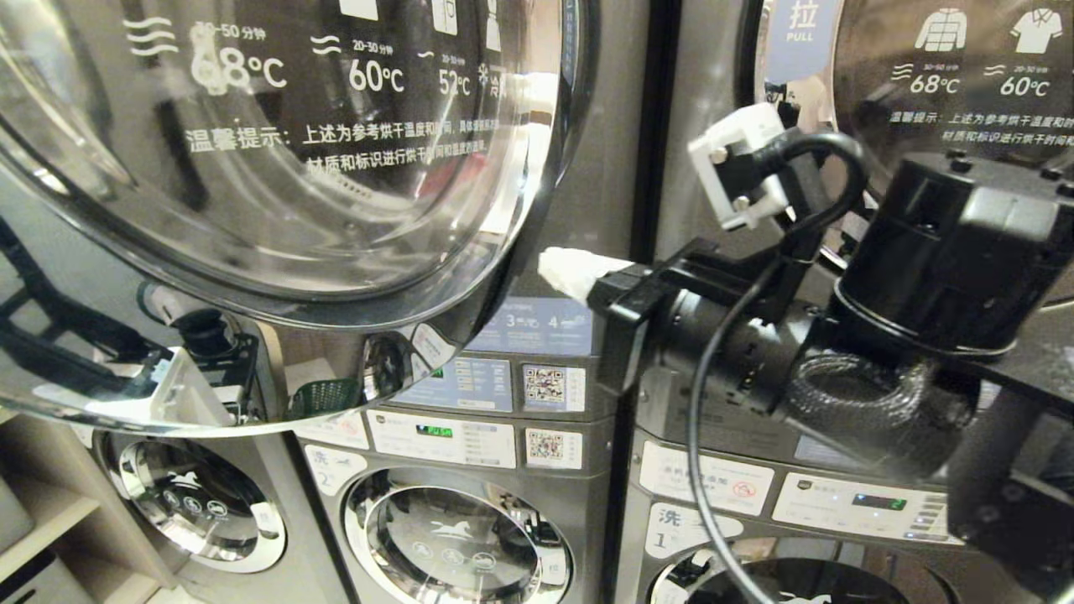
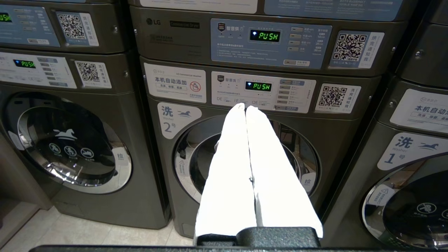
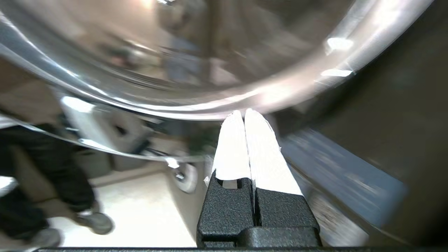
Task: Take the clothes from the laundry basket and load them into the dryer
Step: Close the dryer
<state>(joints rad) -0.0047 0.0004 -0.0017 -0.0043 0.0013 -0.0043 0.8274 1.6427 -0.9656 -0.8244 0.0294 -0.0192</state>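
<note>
The dryer's round glass door (image 1: 277, 168) with its chrome rim (image 3: 210, 105) fills the upper left of the head view, swung out toward me. My right gripper (image 1: 570, 273) is shut with nothing between its white fingers, and its tips (image 3: 244, 112) sit right at the door's lower right rim. My left gripper (image 2: 245, 106) is shut and empty, hanging in front of washer number 2 (image 2: 245, 157). The clothes and the laundry basket are out of view. Only a small green mesh shape (image 1: 323, 396) shows mirrored in the rim.
Stacked grey machines line the wall, with washer doors (image 1: 457, 541) low down and a second dryer door with a PULL tag (image 1: 801, 25) at the right. A wooden shelf (image 1: 42, 512) stands at the lower left. A person's dark legs and shoes (image 3: 52, 196) are on the pale floor.
</note>
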